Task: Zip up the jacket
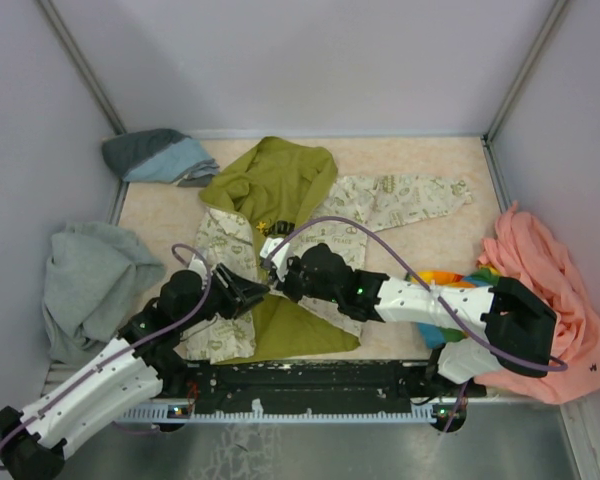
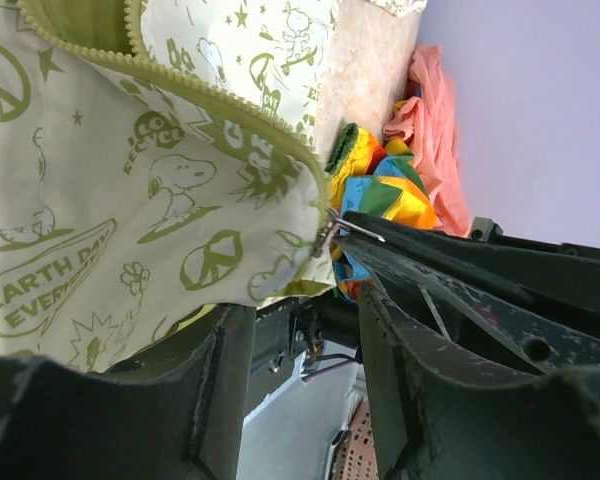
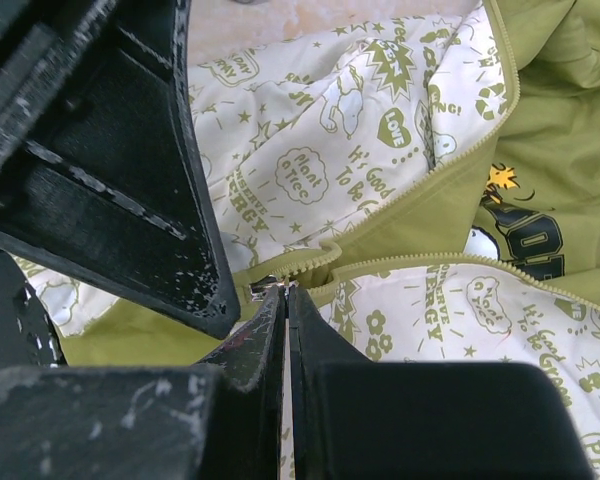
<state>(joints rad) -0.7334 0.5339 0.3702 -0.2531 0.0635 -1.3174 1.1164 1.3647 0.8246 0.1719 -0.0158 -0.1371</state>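
Observation:
The jacket [image 1: 380, 205] lies spread on the table, cream with olive prints, olive lining and hood showing. Its zipper teeth [image 3: 380, 205] part into two lines above the slider [image 3: 263, 286]. My right gripper [image 3: 283, 290] is shut, its tips pinching the metal zipper pull [image 2: 330, 232] at the jacket's bottom hem. From the top it sits at the hem [image 1: 278, 284]. My left gripper [image 2: 298, 300] is open just beside it, the printed hem corner [image 2: 270, 280] hanging over its left finger [image 2: 110, 400], nothing in the gap. From above, the left gripper [image 1: 258, 292] meets the right one.
A grey sweatshirt [image 1: 90, 280] lies at the left edge and a blue-grey garment [image 1: 160, 155] at the back left. A peach-pink garment [image 1: 545, 290] is heaped at the right, with a multicoloured cloth [image 1: 458, 282] under the right arm. The metal rail [image 1: 310, 385] runs along the near edge.

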